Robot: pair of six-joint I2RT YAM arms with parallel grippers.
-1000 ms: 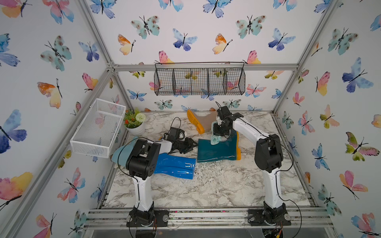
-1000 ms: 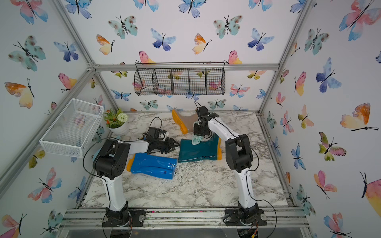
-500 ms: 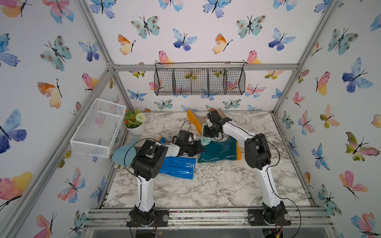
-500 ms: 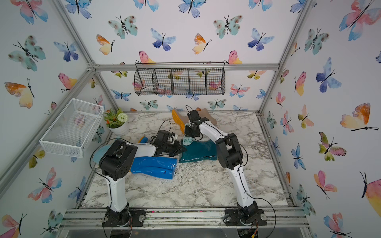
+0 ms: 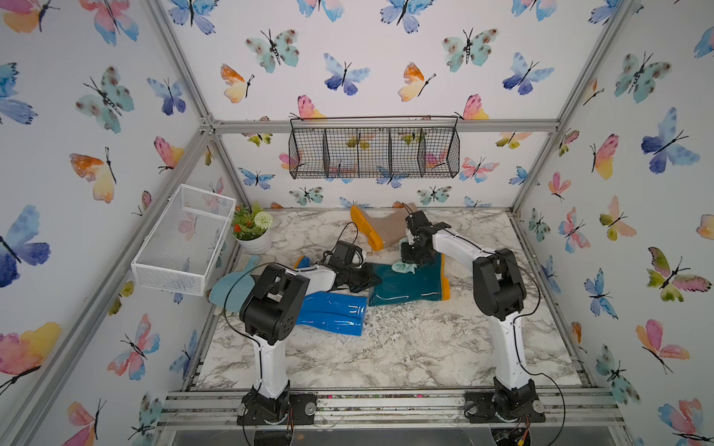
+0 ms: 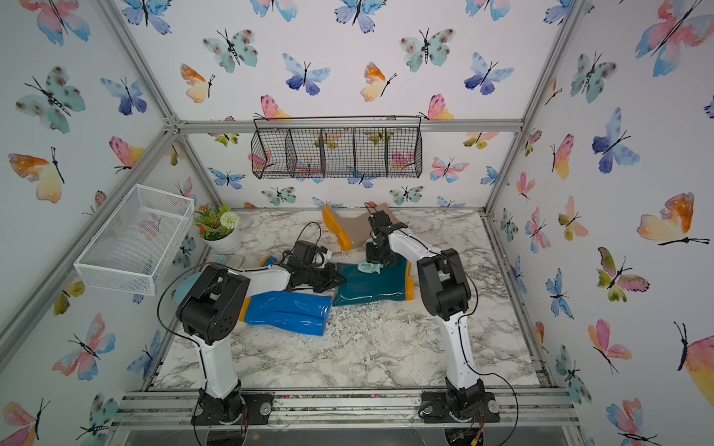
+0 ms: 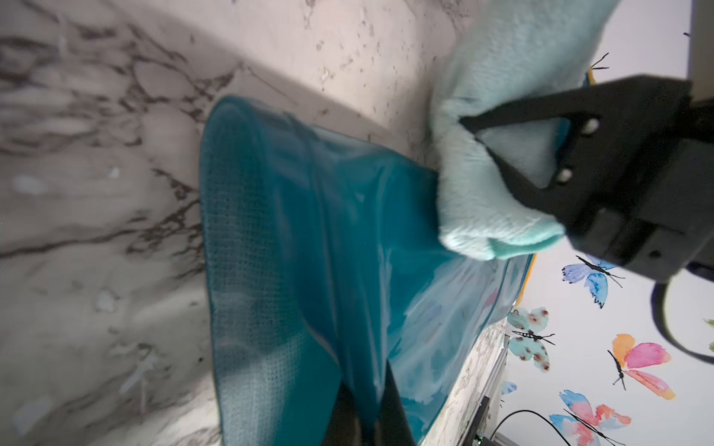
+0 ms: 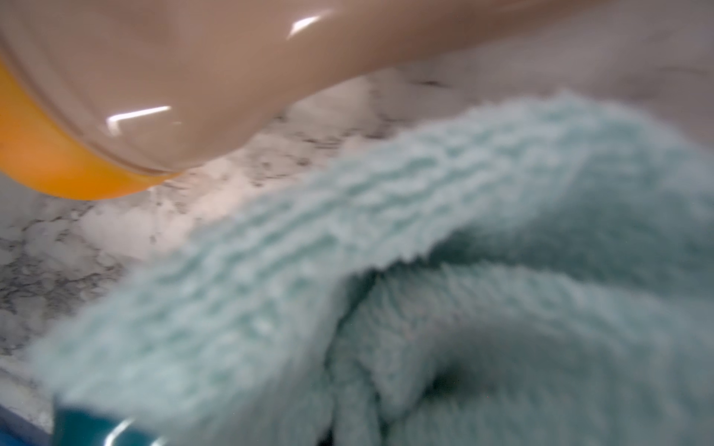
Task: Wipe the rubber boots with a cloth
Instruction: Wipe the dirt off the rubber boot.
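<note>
Our left arm [image 5: 276,305] rises from the lower left of the frame, bends at the elbow and lies low toward the centre. There the left gripper [image 5: 363,280] is clamped on the open top edge of the teal boot [image 5: 405,287]. In the left wrist view the boot's wall runs between the two fingers [image 7: 396,421].

Our right arm [image 5: 498,285] folds from the lower right toward the centre. The right gripper [image 5: 411,258] points down, pinched tight on the cloth [image 5: 403,267], which rests on the teal boot's upper edge.

That boot lies on its side at centre, sole to the right. The blue boot [image 5: 332,312] lies just below and left of it. The beige boot [image 5: 386,228] lies above, near the back edge of the table [image 5: 386,359].

The table's lower half and right side are open marble, with white crumbs [image 5: 390,312] scattered just below the teal boot.
</note>
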